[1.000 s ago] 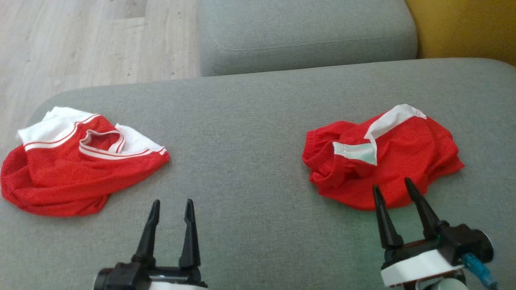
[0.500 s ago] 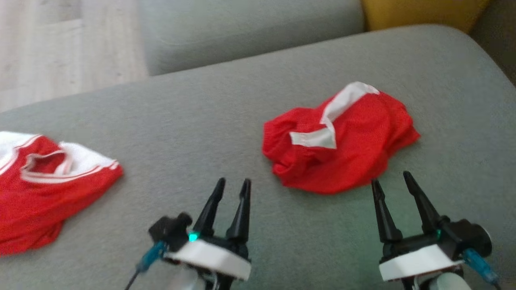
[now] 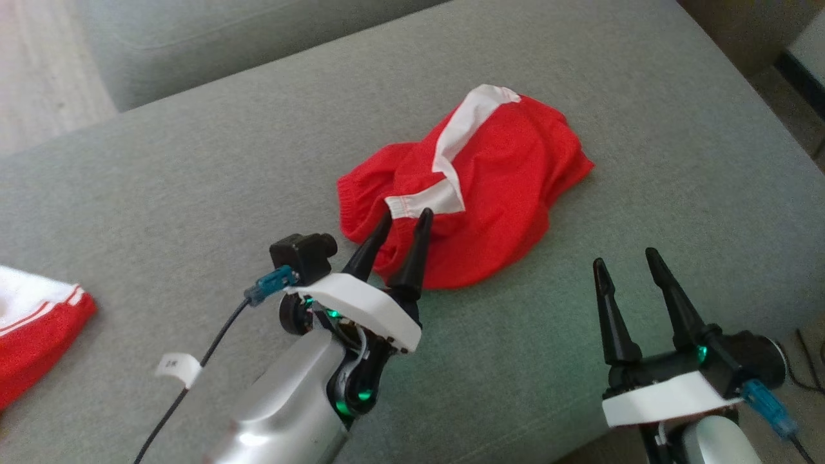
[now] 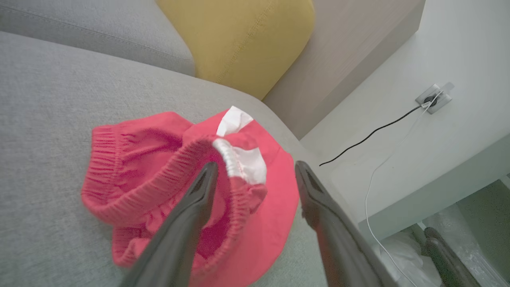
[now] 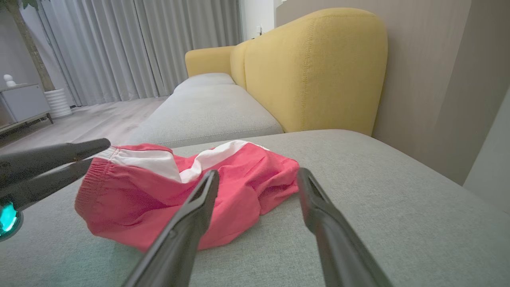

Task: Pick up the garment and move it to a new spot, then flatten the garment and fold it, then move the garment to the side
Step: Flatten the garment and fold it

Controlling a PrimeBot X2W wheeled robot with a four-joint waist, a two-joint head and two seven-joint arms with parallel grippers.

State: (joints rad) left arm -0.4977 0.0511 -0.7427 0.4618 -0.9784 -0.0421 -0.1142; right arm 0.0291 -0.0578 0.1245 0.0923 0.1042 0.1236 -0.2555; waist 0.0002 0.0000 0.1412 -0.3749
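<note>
The garment (image 3: pixel 496 180) is a crumpled pair of red shorts with a white stripe, lying on the grey sofa seat (image 3: pixel 193 180). My left gripper (image 3: pixel 406 214) is open, its tips over the garment's near-left waistband edge. In the left wrist view the elastic waistband of the garment (image 4: pixel 151 167) and a white patch lie between the spread fingers of that gripper (image 4: pixel 255 164). My right gripper (image 3: pixel 625 256) stands open near the seat's front right, short of the cloth. Its wrist view looks along the open gripper (image 5: pixel 258 172) at the garment (image 5: pixel 239 175).
A second red-and-white garment (image 3: pixel 32 328) lies at the far left of the seat. A yellow backrest cushion (image 5: pixel 314 67) rises behind. Beyond the seat's right edge is a white wall with a black cable. Wooden floor shows at the upper left.
The head camera has swung right, shifting the whole picture left. My left gripper has advanced forward and to the right, up to the garment's waistband. Both grippers stay open.
</note>
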